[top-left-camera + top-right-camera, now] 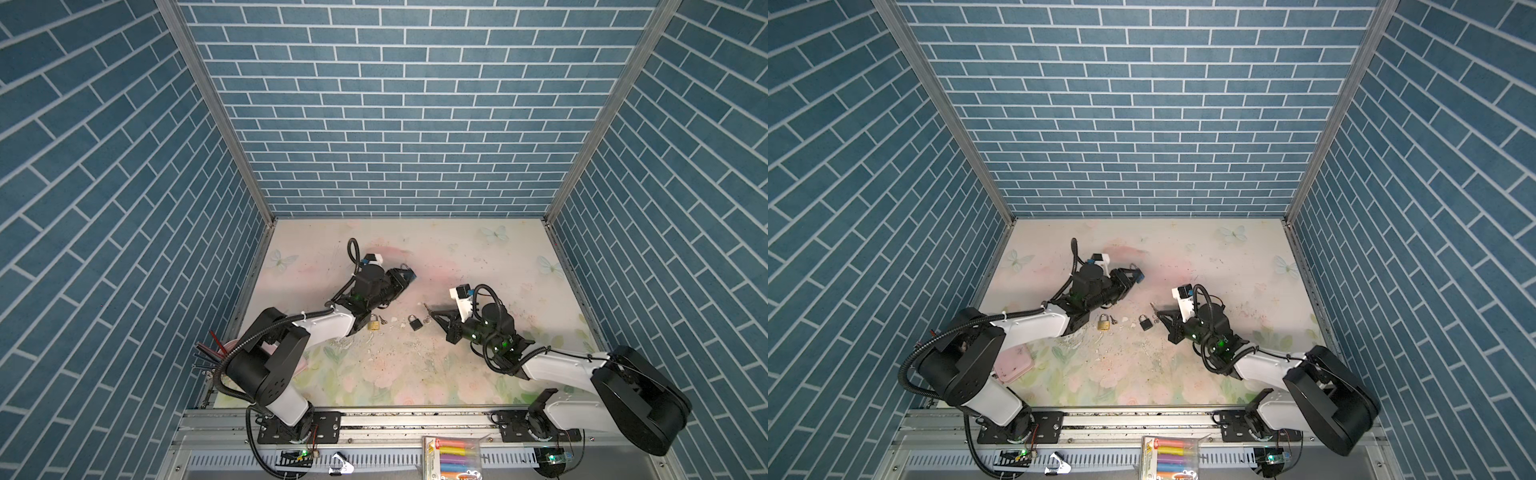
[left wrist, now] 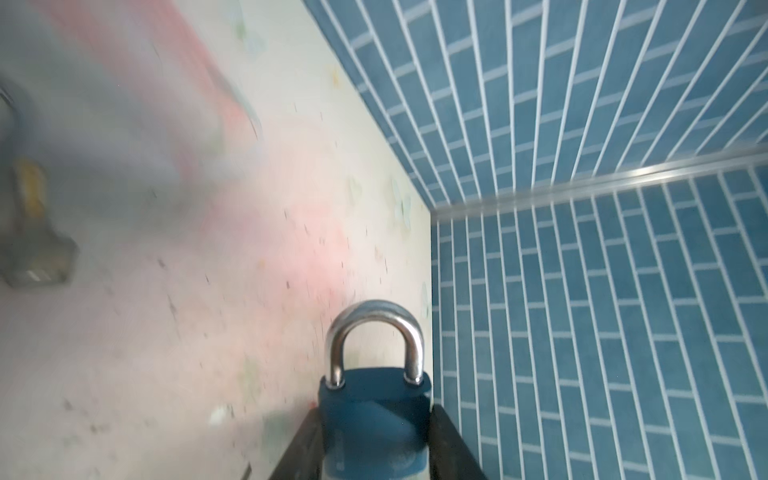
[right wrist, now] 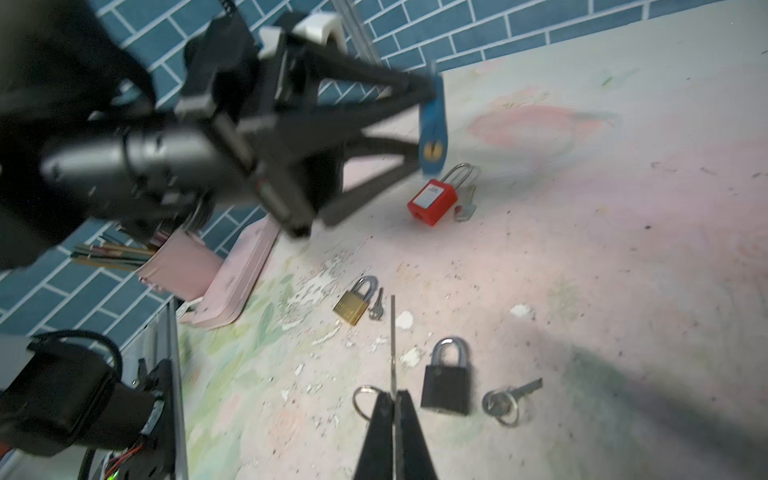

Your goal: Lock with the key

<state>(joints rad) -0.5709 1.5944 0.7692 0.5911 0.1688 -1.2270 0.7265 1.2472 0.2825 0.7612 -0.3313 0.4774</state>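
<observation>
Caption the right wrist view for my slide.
Right gripper shut on a key; beyond, left gripper holds the blue padlock; black padlock, brass padlock, red padlock lie on the table.

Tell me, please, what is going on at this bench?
The left end effector holds a blue padlock off the table, keyhole turned toward the other arm. The right end effector is shut on a key, blade pointing roughly toward that padlock but short of it. A brass padlock, a black padlock and a red padlock lie on the table.
</observation>
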